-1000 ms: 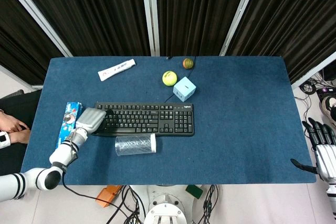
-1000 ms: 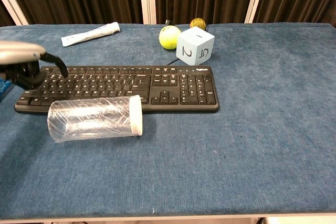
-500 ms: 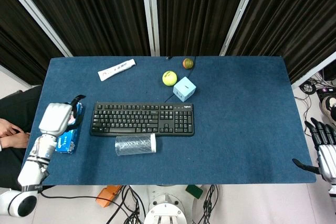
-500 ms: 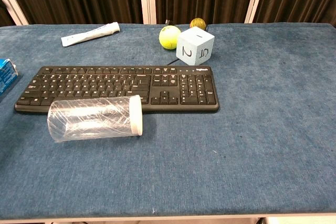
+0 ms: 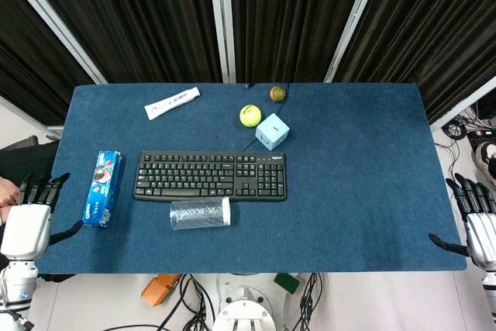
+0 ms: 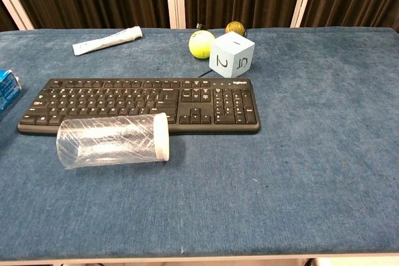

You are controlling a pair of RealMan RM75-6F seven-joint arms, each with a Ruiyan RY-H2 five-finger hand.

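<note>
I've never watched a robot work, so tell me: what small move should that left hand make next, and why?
Probably reach right toward the blue box. The left hand hangs open off the table's left edge, holding nothing, and that box lies nearest it; the right hand is far off.

Seen from the head camera, the robot's left hand [image 5: 31,215] has a pale, silver-white boxy palm shell with slim black fingers and a black thumb. Below it, a white wrist segment is banded with dark rings. The right hand [image 5: 479,226] matches it: a light grey-white back plate, black segmented fingers and a thin black thumb, on a white ribbed wrist. Between the arms, the base shows a round white housing trailed by black cables. The chest camera shows neither hand.
</note>
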